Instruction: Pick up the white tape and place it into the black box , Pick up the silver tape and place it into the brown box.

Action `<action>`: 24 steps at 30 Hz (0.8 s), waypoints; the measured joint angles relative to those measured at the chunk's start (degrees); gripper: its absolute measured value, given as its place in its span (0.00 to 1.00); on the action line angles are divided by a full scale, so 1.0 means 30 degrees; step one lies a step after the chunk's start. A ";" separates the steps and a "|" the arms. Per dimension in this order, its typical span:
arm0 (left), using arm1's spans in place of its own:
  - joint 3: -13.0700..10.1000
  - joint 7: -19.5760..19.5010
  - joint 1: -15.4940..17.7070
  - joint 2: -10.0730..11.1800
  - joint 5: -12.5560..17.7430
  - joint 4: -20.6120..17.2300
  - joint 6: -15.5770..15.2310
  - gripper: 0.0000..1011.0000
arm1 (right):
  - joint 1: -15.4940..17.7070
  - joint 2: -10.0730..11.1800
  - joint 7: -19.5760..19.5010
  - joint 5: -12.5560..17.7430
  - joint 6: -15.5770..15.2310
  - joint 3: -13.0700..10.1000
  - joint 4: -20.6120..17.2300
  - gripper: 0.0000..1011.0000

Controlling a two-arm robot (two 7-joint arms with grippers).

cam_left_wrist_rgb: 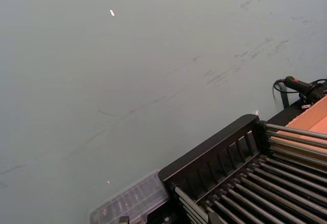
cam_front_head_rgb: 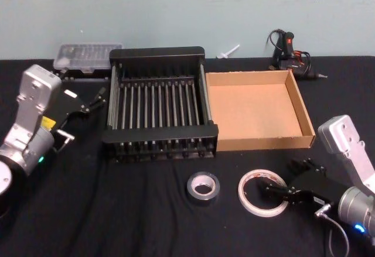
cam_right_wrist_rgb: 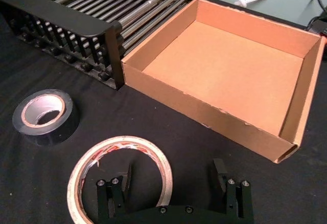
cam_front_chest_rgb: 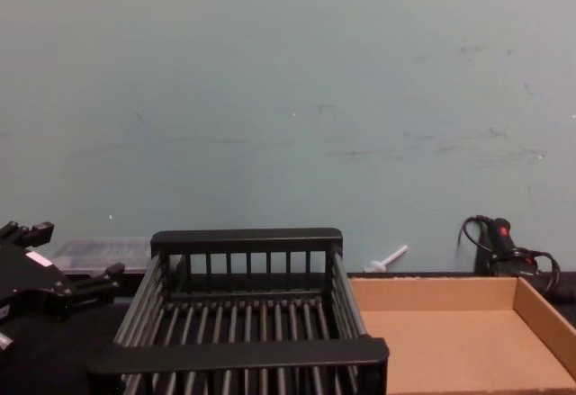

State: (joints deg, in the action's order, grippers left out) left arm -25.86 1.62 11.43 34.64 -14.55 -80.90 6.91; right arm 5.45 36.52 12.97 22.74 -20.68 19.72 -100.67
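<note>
Our right gripper [cam_right_wrist_rgb: 173, 183] was spread wide over the white tape's [cam_front_head_rgb: 263, 192] rim to grasp it; our left gripper [cam_front_head_rgb: 88, 106], also parted, idled beside the black box [cam_front_head_rgb: 158, 53].

The table [cam_front_head_rgb: 146, 222] is covered in a matt black cloth. The black box [cam_front_head_rgb: 158, 137] looks like smooth black plastic with a faint sheen on its flat rim, and its floor bars gleam like metal rods. The brown box [cam_right_wrist_rgb: 204, 109] is plain matt cardboard, its cut edges slightly rough. The silver tape [cam_right_wrist_rgb: 46, 117] has a dull grey outer face and a pale papery core. The white tape [cam_right_wrist_rgb: 120, 175] is whitish and slightly glossy, red print on its inner ring. The right pincer [cam_right_wrist_rgb: 173, 185] is matt black with small screw heads. A clear plastic case [cam_front_head_rgb: 88, 58] sits behind.
</note>
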 joint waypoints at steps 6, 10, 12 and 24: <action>0.0001 0.0000 0.0001 0.0001 0.0000 0.0001 0.0000 0.99 | -0.0007 -0.0232 0.0232 -0.0224 -0.0169 -0.0066 0.0188 0.99; 0.0000 0.0000 0.0000 0.0001 0.0000 0.0001 0.0000 0.99 | 0.0048 -0.0396 0.0341 -0.0333 -0.0261 -0.0161 0.0260 0.99; 0.0000 0.0000 0.0001 0.0000 0.0000 0.0000 0.0000 0.99 | 0.0065 -0.0483 0.0400 -0.0403 -0.0297 -0.0215 0.0291 0.99; 0.0000 0.0000 0.0000 0.0000 0.0000 0.0001 0.0000 0.99 | 0.0200 -0.0857 0.0751 -0.1039 -0.0283 -0.0427 0.0401 0.99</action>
State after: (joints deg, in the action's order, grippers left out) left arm -25.86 1.62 11.43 34.65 -14.55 -80.90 6.91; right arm 6.05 33.95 15.23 19.63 -21.53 18.43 -99.47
